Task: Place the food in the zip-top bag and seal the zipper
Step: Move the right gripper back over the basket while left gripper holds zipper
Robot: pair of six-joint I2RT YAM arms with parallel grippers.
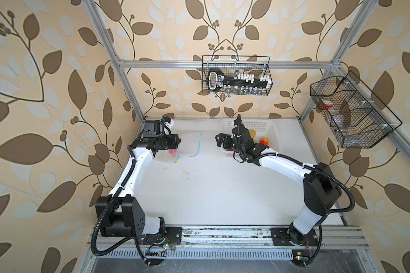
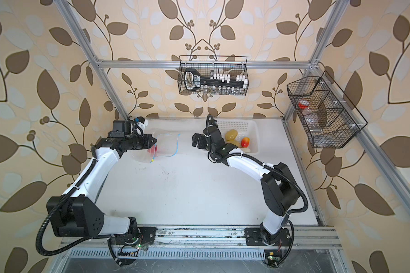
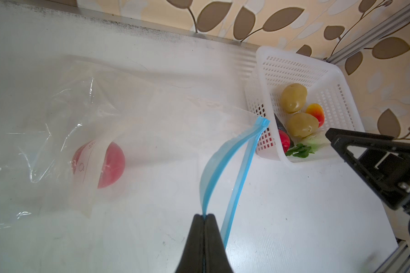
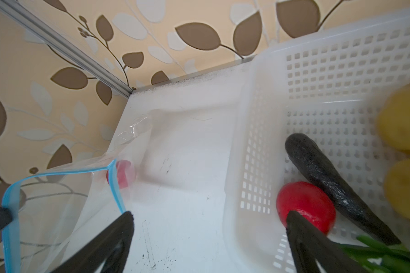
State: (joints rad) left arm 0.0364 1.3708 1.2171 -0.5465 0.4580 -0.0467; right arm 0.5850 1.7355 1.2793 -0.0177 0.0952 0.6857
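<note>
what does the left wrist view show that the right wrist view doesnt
Only the left wrist view: the left claw with its tips shut on one raised strip of the zipper, and the red-yellow fruit.
Only the right wrist view: the right claw open, with one finger on each side of the basket wall.
Both: the tomato inside the bag, the open zipper, the basket's tomato, the eggplant and the two potatoes.
</note>
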